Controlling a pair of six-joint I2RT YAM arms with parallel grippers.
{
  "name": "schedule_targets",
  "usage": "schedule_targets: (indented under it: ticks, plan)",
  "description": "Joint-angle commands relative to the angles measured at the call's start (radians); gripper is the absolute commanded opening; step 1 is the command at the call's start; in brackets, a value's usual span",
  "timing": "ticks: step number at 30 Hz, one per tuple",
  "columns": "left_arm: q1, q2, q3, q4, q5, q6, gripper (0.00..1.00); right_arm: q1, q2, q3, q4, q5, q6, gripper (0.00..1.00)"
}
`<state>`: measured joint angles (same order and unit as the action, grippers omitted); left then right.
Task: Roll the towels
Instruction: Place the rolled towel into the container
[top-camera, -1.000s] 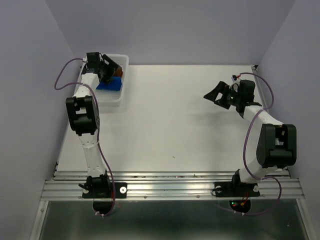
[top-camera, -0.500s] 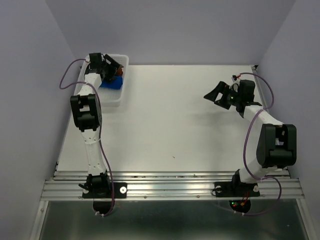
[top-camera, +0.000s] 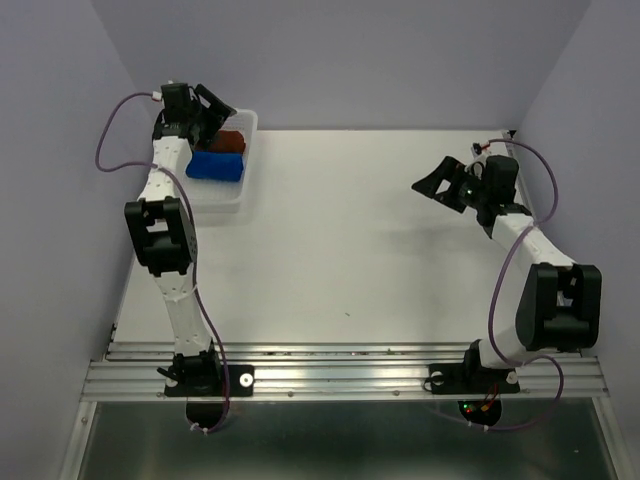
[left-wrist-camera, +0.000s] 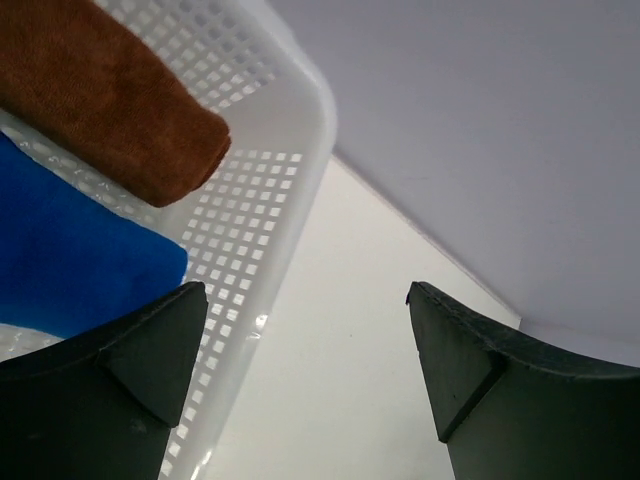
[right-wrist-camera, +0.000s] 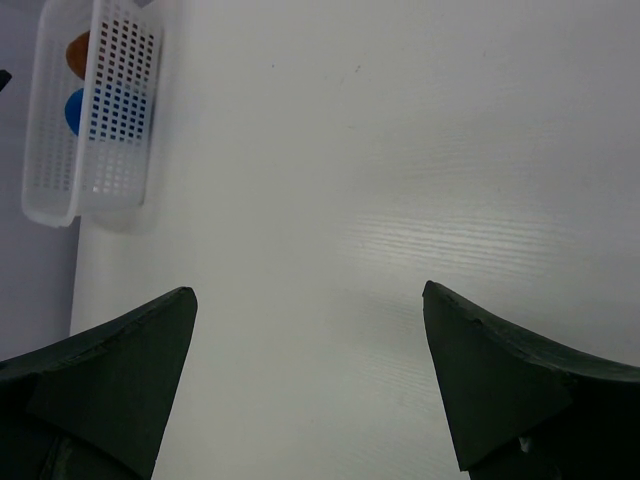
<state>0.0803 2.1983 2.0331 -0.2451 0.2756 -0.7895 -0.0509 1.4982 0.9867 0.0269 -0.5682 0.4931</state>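
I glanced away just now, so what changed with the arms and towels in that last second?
The left gripper rose up and back out of the white basket, open and empty. The right gripper, open over the table, edged slightly farther away. The rust-brown towel and blue towel lie in the basket as before.

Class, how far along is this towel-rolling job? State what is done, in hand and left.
Done: the rust-brown cloth towel and the bright blue cloth towel both look rolled, lying side by side in the white perforated plastic basket. In hand: nothing; the left end effector and right end effector are open and empty. Left: apparently no rolling remains.
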Motion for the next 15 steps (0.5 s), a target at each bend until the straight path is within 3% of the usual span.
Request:
schedule_targets:
  ticks: [1,6,10,11,15]
  plan:
    - [0.004,-0.208,0.045,-0.046,-0.085,0.073,0.93,0.008,-0.058,0.040,0.025,0.048,0.008,1.00]
    - [0.007,-0.355,-0.010,-0.178,-0.203,0.128,0.94,0.008,-0.113,0.047,-0.054,0.161,0.013,1.00]
    - [0.007,-0.503,-0.205,-0.192,-0.265,0.138,0.94,0.008,-0.170,0.027,-0.084,0.277,-0.005,1.00]
    - [0.007,-0.529,-0.238,-0.175,-0.285,0.141,0.99,0.008,-0.182,0.020,-0.087,0.289,-0.007,1.00]
    - [0.009,-0.626,-0.324,-0.154,-0.331,0.144,0.99,0.008,-0.223,0.000,-0.104,0.341,-0.025,1.00]
